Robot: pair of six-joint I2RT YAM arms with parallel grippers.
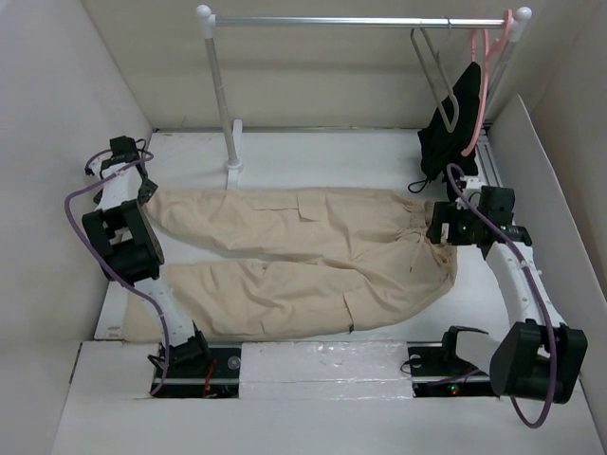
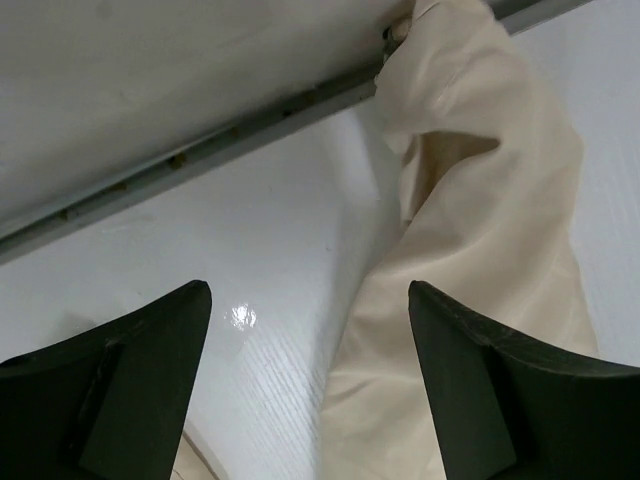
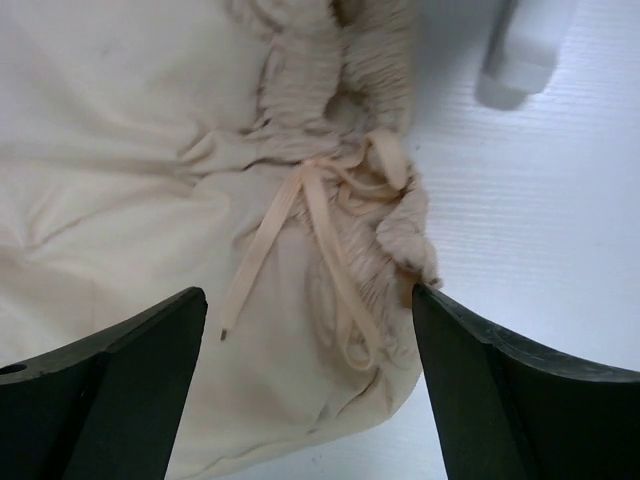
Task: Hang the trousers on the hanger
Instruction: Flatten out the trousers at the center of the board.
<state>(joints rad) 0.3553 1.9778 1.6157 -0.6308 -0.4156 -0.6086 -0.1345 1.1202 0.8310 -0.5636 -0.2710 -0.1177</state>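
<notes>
The beige trousers (image 1: 303,261) lie flat on the table, legs pointing left and drawstring waist at the right. The grey wire hanger (image 1: 434,76) hangs on the rail at the back right. My left gripper (image 1: 145,192) is open and empty just above the end of the far leg; in the left wrist view the gripper (image 2: 310,290) hovers over bare table beside the leg (image 2: 480,250). My right gripper (image 1: 438,230) is open and empty above the waist; in the right wrist view the gripper (image 3: 310,295) straddles the drawstring (image 3: 330,250) on the gathered waistband (image 3: 300,90).
A white clothes rack with a post (image 1: 225,95) and rail (image 1: 360,21) stands at the back. A pink hanger (image 1: 482,85) with a black garment (image 1: 450,118) hangs at its right end. Walls close the left, back and right sides. The rack's right foot (image 3: 520,50) is near the waist.
</notes>
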